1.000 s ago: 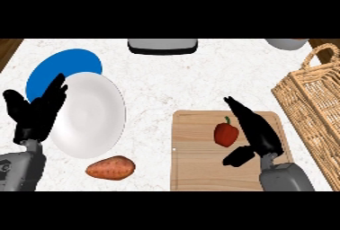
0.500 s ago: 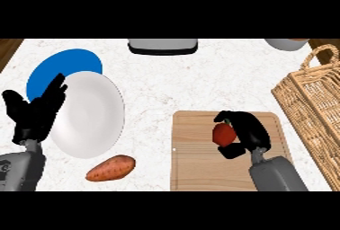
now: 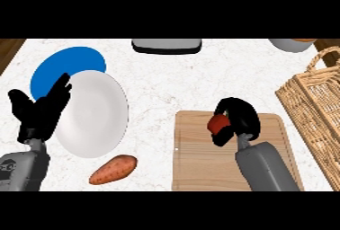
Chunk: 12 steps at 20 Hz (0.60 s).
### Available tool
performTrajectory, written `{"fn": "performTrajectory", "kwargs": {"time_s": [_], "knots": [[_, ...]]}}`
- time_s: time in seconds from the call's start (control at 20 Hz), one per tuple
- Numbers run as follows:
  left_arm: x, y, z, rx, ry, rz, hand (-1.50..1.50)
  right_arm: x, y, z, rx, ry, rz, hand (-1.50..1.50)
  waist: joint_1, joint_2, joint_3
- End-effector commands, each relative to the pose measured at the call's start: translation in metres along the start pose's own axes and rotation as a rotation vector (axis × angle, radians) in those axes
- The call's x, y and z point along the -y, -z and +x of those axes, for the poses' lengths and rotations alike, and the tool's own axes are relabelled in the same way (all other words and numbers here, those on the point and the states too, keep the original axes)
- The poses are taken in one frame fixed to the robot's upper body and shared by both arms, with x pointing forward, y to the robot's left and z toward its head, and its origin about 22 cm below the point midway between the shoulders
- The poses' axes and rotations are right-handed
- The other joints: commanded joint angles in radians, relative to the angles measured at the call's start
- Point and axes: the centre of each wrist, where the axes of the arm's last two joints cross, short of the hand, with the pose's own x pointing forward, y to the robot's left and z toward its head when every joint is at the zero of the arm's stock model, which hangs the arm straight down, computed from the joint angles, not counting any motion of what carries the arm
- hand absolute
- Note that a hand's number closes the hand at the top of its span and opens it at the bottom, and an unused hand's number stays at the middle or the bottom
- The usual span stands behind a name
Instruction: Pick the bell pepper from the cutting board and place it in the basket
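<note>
Right robot hand [image 3: 237, 117] curls around the bell pepper [image 3: 217, 123] over the cutting board [image 3: 199, 166]; the board's right part separates it from the basket [image 3: 312, 108]. Left robot hand [image 3: 40, 110] rests open at the left edge.

head view | steeply down | counter [image 3: 172, 81] close | forearms from lower edge
</note>
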Motion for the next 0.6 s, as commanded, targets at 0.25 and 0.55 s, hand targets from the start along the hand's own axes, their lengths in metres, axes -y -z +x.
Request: {"fn": "performTrajectory", "kwargs": {"time_s": [0.25,0.55], "knots": [[0.007,0.010,0.016,0.031,0.018,-0.069,0.00,0.019,0.033,0.071,-0.497,0.219,-0.263,1.50,0.081,0.019,0.005],[0.022,0.016,0.014,0.034,0.014,-0.088,0.00,0.035,0.040,0.106,-0.402,0.451,-0.451,1.50,0.081,0.021,0.005]]}}
